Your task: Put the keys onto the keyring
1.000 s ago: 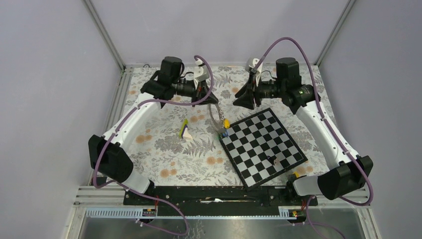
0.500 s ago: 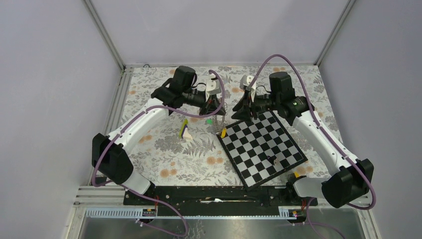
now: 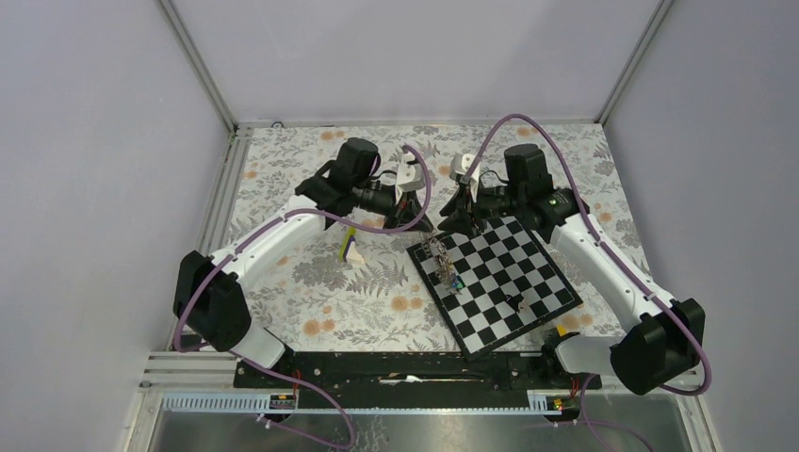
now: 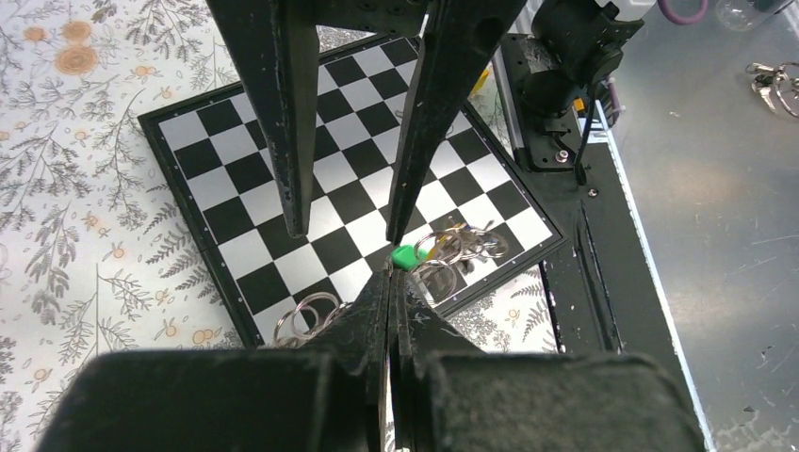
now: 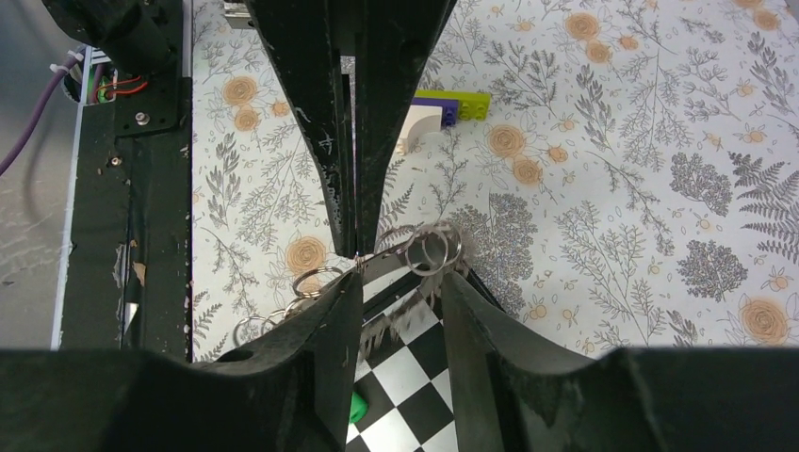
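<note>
The grey metal keyring (image 3: 441, 256) hangs with a green-headed key (image 4: 407, 256) over the black-and-white chessboard (image 3: 513, 268), mid-bench. The left gripper (image 4: 391, 282) is pinched tight at the rings and has hold of them. The right gripper (image 5: 400, 282) is half open and empty. I'd close it gently on one ring.

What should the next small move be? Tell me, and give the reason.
Probably close the right fingers on the keyring. They stand open with its loops at their tips, while the left fingers are shut on it over the chessboard. A second grip would likely steady it for threading.
</note>
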Available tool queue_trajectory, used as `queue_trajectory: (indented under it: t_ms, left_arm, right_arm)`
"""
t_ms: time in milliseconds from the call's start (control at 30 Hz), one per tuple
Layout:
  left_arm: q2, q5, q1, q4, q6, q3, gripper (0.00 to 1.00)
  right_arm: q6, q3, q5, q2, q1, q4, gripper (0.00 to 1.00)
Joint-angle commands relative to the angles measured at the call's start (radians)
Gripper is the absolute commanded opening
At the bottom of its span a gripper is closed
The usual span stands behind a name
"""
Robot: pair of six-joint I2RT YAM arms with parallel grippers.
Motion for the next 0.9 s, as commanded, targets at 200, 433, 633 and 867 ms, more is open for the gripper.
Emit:
queue_trajectory:
  t_ms: [200,433,633,867]
  left_arm:
    - [-0.076,0.116,0.025,0.414,-0.337,-0.107,0.00]
    - [-0.074,0.162,0.102,1.340,-1.006,-0.348,0.00]
    - [-0.050,0.146,0.112,1.616,-1.190,-0.424,0.00]
    - [-0.040,0.108,0.112,1.716,-1.259,-0.466,0.00]
  right_arm:
    - [-0.020,-0.055,-0.017,-0.088,0.009,0.028,0.42]
    - [0.026,-0.058,-0.044,-0.110,-0.017,0.053,0.39]
    - [0.100,-0.041,-0.081,-0.112,-0.041,0.102,0.36]
    - [0.160,-0.016,-0.116,-0.087,-0.042,0.136,0.34]
